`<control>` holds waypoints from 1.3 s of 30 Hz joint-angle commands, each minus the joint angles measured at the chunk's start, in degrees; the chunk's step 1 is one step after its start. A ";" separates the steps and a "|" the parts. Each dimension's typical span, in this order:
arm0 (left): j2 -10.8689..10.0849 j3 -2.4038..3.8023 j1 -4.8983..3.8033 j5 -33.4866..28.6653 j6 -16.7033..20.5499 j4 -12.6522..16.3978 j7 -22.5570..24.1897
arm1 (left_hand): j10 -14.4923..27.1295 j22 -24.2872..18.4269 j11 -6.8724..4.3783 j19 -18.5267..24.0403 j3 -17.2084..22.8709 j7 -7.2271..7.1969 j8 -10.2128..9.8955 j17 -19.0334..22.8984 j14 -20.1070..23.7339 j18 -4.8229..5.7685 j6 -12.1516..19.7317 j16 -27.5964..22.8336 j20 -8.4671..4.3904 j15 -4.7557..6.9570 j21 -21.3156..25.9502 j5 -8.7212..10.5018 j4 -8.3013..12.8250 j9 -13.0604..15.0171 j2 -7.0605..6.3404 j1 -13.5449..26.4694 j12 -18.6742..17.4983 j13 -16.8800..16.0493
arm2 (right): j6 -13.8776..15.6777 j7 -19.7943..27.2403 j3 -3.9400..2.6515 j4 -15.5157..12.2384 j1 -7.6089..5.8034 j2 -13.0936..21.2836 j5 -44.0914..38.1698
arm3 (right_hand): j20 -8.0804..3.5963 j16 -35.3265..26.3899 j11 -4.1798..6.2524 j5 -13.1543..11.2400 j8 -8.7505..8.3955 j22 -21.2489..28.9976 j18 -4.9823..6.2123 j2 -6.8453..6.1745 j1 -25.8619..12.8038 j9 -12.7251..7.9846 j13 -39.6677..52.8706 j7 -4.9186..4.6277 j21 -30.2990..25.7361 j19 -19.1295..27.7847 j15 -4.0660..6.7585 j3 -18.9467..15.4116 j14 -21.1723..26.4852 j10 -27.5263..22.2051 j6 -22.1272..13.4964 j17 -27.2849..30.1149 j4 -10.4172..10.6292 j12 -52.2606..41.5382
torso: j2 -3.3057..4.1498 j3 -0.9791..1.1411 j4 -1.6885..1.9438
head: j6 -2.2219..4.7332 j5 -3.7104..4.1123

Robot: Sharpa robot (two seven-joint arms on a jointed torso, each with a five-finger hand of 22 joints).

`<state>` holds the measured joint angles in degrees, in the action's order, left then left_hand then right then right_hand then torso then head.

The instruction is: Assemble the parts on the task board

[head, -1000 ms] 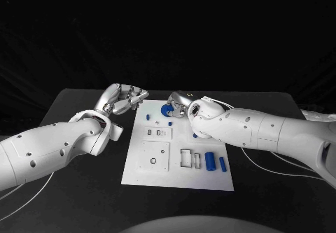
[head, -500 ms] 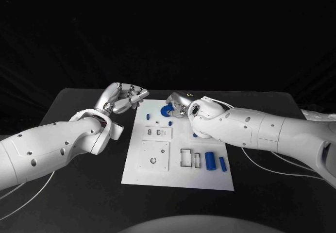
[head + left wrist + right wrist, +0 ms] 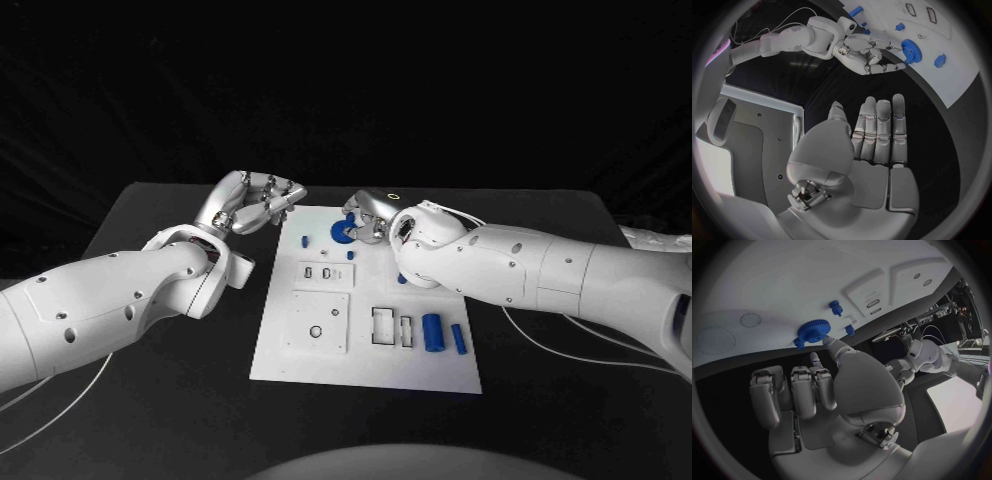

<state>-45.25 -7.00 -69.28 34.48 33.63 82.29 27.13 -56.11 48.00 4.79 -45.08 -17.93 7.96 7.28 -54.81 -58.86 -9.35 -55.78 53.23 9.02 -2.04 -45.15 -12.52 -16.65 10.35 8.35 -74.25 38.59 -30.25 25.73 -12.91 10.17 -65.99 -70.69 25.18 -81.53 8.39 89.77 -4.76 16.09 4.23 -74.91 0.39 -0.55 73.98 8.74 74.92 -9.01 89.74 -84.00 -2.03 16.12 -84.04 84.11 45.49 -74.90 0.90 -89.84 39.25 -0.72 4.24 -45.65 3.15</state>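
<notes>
The white task board (image 3: pixel 368 355) lies in the middle of the table. A blue gear (image 3: pixel 343 231) (image 3: pixel 813 330) (image 3: pixel 911 49) sits on its far part. My right hand (image 3: pixel 374 218) (image 3: pixel 869 52) hovers just right of the gear, fingers loosely curled toward the board. The thumb tip (image 3: pixel 826 340) touches the gear's rim and nothing is gripped. My left hand (image 3: pixel 255 205) (image 3: pixel 873 145) floats off the board's far left corner, holding nothing, with its fingers straight in the left wrist view. Two small blue pegs (image 3: pixel 306 240) (image 3: pixel 349 255) stand near the gear.
A blue cylinder (image 3: pixel 431 330) and a blue bar (image 3: pixel 459 338) lie at the board's near right, beside two rectangular slots (image 3: pixel 384 325). A square inset plate (image 3: pixel 315 320) with holes is at near left, and small slots (image 3: pixel 320 272) sit above it. Black table surrounds the board.
My right hand has barely moved and is still at the gear. The left hand and the parts stay where they were.
</notes>
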 commanded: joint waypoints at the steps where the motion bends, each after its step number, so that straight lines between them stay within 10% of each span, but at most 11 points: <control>1: 0.16 0.03 -0.16 -0.18 -0.27 -0.03 0.62 | -0.13 -0.08 -0.29 -0.59 -0.24 -0.05 0.15 0.06 -0.23 -0.95 -0.04 -0.30 0.00 -0.03 0.25 -0.36 -0.03 0.08 0.32 -0.37 -0.22 0.05 | 5.80 2.36 -0.05 -2.06 -0.68 1.44 1.94 | -0.29 0.23 0.24 -0.49 0.64 -15.09 -0.39 -0.30 -1.16 0.14 15.08 -0.11 0.26 -6.00 0.28 -0.58 -5.96 5.89 0.99 -15.10 0.60 -0.16 | -0.04 0.03 -0.06 | 0.05 -0.03; 8: 0.49 -0.19 -0.15 -0.18 -0.46 -0.82 0.65 | -0.13 -0.08 -0.29 -0.59 -0.24 -0.05 0.15 0.06 -0.23 -0.95 -0.04 -0.30 0.00 -0.03 0.25 -0.36 -0.03 0.08 0.32 -0.37 -0.22 0.05 | 10.05 6.94 -0.10 -8.75 -3.89 7.77 11.03 | 0.25 0.23 -0.59 -2.29 2.40 -15.09 -0.39 -0.40 -4.39 0.78 15.08 -0.21 0.26 -6.00 -0.45 -2.31 -5.96 5.89 5.27 -15.10 3.01 -0.16 | -0.32 0.01 -0.31 | 0.17 -0.04; 17: 1.85 -0.28 -0.09 -0.19 -0.81 -2.66 0.82 | -0.16 -0.09 -0.29 -0.64 -0.27 -0.05 0.15 0.10 -0.26 -0.95 -0.04 -0.33 0.00 -0.02 0.31 -0.36 -0.03 0.09 0.33 -0.38 -0.23 0.09 | 5.89 12.11 0.09 -17.32 -6.61 19.20 15.17 | 0.14 0.23 -0.11 0.33 2.52 -15.09 -0.39 -1.66 -5.25 0.88 15.08 0.42 0.26 -6.00 -0.11 -3.55 -5.96 5.89 7.11 -15.10 3.36 -0.16 | -0.99 0.00 -0.61 | 0.48 0.78; 27: 2.55 -0.34 0.25 -0.19 -1.27 -4.10 0.93 | -0.16 -0.10 -0.29 -0.66 -0.27 -0.05 0.14 0.07 -0.31 -0.95 -0.02 -0.30 0.00 -0.02 0.34 -0.36 -0.03 0.09 0.35 -0.40 -0.23 0.12 | 3.46 12.32 0.92 -21.72 -5.87 29.00 15.57 | -1.03 0.23 1.60 -2.02 1.35 -15.09 -0.39 -1.23 -3.77 0.38 15.08 2.00 0.26 -6.00 1.30 -2.99 -5.96 5.89 6.67 -15.10 3.07 -0.16 | -1.49 0.32 -1.52 | 1.15 2.64; 39: 3.54 -0.36 1.34 -0.18 -1.85 -5.65 1.34 | -0.18 -0.10 -0.29 -0.69 -0.26 -0.05 0.13 -0.01 -0.43 -0.95 0.01 -0.20 0.00 -0.02 0.38 -0.38 -0.02 0.09 0.40 -0.43 -0.23 0.15 | 0.60 12.12 1.37 -18.84 -2.62 30.79 20.13 | -2.53 0.23 2.98 -6.71 0.28 -15.09 -0.39 -1.43 -2.10 -0.03 15.08 3.34 0.26 -6.00 2.78 -3.71 -5.96 5.89 5.82 -15.10 3.03 -0.16 | -2.09 0.93 -2.19 | 1.19 3.84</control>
<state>-41.87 -7.40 -68.01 34.48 32.96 76.67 27.42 -56.11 47.96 4.79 -45.50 -17.92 7.96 7.28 -54.77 -58.86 -9.35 -55.78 53.23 9.02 -2.04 -45.15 -12.52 -16.65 10.38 8.59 -74.48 38.59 -30.16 28.87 -1.58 11.51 -85.39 -73.67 56.26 -64.21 6.34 89.76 -2.10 9.83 4.72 -74.94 0.38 -2.01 71.23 8.78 74.92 -6.07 89.74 -84.00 0.45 12.65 -84.04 83.92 51.24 -74.93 3.88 -89.84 37.30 0.02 2.16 -44.60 6.87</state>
